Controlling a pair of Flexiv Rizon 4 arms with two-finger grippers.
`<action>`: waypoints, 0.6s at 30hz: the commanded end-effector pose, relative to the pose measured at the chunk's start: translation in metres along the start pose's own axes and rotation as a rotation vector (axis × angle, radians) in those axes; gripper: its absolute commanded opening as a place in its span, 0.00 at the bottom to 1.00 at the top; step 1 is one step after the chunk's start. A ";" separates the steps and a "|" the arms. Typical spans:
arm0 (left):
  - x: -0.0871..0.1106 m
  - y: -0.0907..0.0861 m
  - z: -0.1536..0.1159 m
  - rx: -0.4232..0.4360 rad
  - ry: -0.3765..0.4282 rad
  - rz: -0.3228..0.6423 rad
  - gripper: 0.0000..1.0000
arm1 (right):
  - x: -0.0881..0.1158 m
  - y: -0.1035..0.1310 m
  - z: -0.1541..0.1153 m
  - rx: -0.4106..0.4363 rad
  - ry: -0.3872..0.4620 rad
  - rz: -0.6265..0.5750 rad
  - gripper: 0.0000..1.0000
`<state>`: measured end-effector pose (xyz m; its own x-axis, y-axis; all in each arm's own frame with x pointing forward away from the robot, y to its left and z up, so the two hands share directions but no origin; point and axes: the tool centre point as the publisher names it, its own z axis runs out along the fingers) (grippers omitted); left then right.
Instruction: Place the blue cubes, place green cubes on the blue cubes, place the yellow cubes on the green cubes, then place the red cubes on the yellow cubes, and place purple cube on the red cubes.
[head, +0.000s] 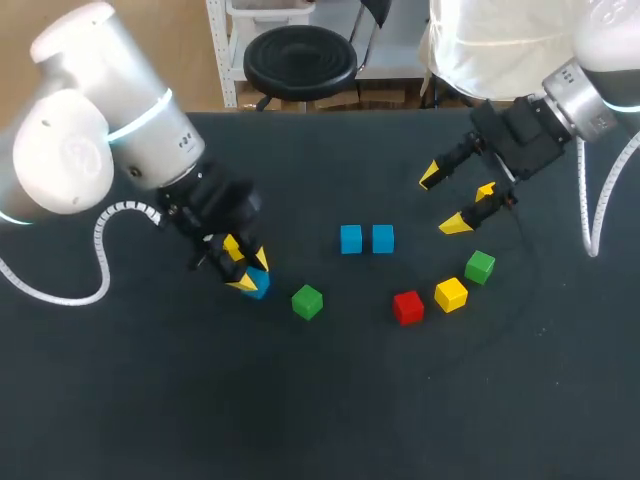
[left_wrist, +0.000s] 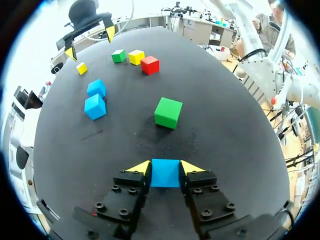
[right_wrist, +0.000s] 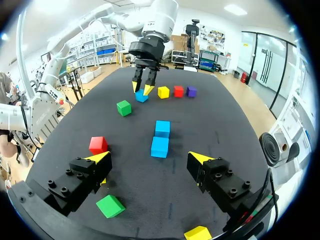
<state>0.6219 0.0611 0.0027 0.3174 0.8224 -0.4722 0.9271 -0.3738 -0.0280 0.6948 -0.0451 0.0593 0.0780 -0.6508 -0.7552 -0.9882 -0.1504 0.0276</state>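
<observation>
My left gripper (head: 245, 268) is down at the table with its yellow tips pressed on two sides of a blue cube (left_wrist: 165, 172), also seen as the blue cube (head: 258, 286) in the head view. Just ahead of it lies a green cube (left_wrist: 168, 112). Two more blue cubes (head: 350, 239) (head: 383, 238) sit side by side mid-table. A red cube (head: 408, 307), a yellow cube (head: 451, 294) and a second green cube (head: 480, 266) lie in an arc to their right. My right gripper (head: 445, 200) hangs open above the table's far right, holding nothing.
Beyond my left gripper (right_wrist: 142, 87), the right wrist view shows a yellow cube (right_wrist: 163, 92), a red cube (right_wrist: 178, 91) and a purple cube (right_wrist: 191, 91) in a row. Another yellow cube (right_wrist: 198, 233) lies under my right gripper (right_wrist: 150, 159).
</observation>
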 end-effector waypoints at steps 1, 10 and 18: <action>0.000 -0.003 0.000 -0.012 0.000 -0.008 1.00 | 0.000 0.000 0.000 0.000 0.001 0.000 1.00; 0.002 -0.001 -0.001 -0.032 0.022 -0.045 1.00 | 0.000 0.000 0.000 0.000 0.001 0.000 1.00; 0.006 0.001 0.001 -0.041 0.029 -0.067 1.00 | 0.000 0.000 0.000 0.000 0.001 0.000 1.00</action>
<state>0.6247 0.0649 0.0001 0.2616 0.8558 -0.4462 0.9522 -0.3044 -0.0256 0.6948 -0.0451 0.0593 0.0780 -0.6509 -0.7552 -0.9882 -0.1504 0.0276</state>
